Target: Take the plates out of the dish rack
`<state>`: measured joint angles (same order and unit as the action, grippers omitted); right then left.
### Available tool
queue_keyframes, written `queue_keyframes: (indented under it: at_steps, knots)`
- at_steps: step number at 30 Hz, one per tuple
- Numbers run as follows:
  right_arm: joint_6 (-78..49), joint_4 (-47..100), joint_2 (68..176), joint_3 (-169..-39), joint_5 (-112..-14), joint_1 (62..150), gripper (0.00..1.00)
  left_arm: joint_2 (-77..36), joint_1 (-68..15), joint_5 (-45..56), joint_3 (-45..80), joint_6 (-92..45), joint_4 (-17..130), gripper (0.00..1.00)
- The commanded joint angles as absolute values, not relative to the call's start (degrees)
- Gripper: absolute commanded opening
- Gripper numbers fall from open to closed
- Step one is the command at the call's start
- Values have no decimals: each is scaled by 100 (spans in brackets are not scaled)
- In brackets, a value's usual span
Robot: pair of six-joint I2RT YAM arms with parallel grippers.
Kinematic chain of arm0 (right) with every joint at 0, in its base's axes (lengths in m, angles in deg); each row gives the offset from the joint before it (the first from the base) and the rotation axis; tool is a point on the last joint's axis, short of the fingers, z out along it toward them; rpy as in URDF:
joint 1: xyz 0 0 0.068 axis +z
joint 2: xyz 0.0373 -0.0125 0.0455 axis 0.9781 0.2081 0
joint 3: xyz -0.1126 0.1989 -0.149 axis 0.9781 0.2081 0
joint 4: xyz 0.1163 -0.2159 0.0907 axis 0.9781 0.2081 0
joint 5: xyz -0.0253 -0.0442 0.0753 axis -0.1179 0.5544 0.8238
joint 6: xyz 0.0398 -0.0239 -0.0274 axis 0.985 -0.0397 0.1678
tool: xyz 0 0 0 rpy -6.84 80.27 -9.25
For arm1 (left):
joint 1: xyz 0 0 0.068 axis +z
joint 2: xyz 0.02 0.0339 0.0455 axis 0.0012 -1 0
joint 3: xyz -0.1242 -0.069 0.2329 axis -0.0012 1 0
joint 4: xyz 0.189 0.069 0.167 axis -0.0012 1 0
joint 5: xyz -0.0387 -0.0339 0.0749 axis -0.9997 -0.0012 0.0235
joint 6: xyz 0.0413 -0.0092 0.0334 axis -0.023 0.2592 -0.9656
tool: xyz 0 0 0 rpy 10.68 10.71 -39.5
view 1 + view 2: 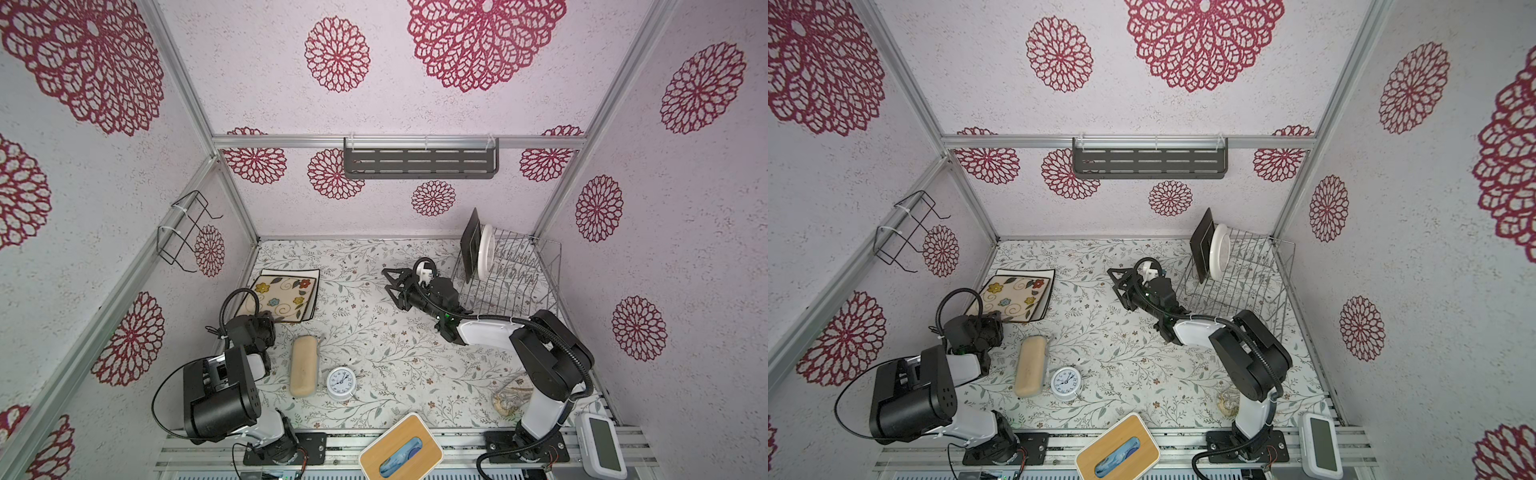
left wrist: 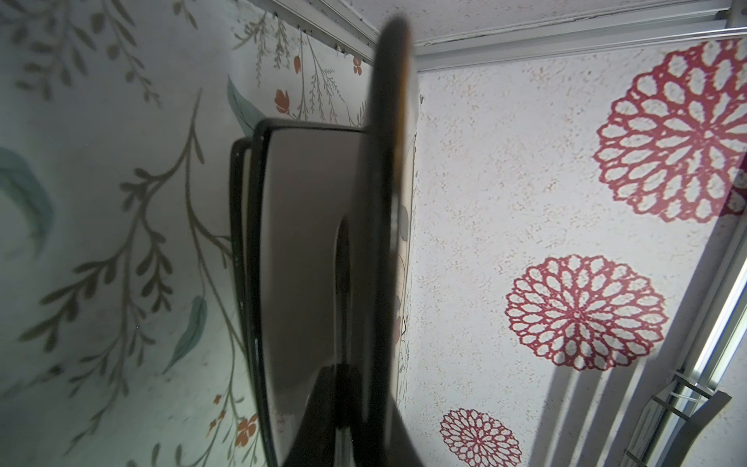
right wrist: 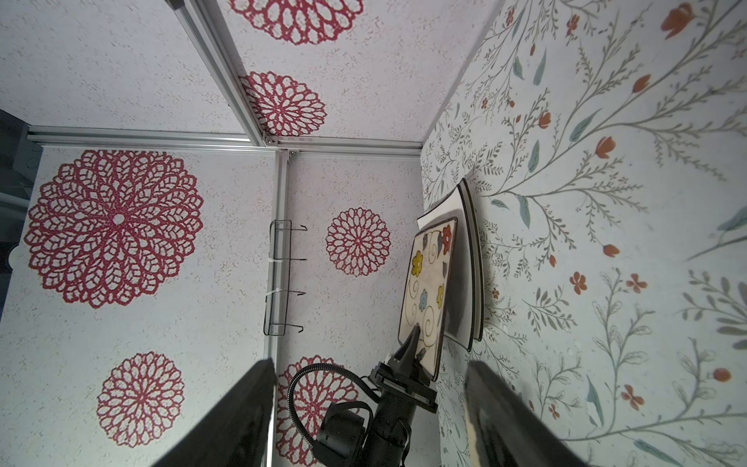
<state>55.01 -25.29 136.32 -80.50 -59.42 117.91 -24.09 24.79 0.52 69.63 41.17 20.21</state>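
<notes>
The silver dish rack [image 1: 509,274] [image 1: 1237,286] stands at the table's back right. A dark plate [image 1: 471,245] and a round white plate [image 1: 485,252] stand upright at its left end. At the back left lies a stack of plates [image 3: 465,279], topped by a cream flowered plate [image 1: 282,296] [image 1: 1014,297] [image 3: 424,283]. My left gripper [image 1: 269,319] [image 2: 347,388] is shut on that top plate's near edge, which looks slightly raised off the stack. My right gripper [image 1: 392,286] [image 1: 1121,286] [image 3: 372,404] hangs open and empty over mid-table, left of the rack.
A beige oblong case [image 1: 303,365] and a small white alarm clock [image 1: 340,383] lie near the left arm. A wood-lidded tissue box [image 1: 401,449] and a white digital clock [image 1: 600,444] sit at the front edge. A grey slotted shelf [image 1: 419,160] and black wire basket [image 1: 183,232] hang on the walls.
</notes>
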Motion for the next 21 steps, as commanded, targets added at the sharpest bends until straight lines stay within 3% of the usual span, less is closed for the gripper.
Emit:
queue_keyframes:
  at_steps: [1,21]
  knots:
    - [5582,-2852,13627,-8215,-5820,11824,76,-2272,2511,-146,6635,4109,958,0]
    - [5645,-2955,13621,-8136,-5784,11833,76,-2366,2507,-203,6604,4100,1135,0]
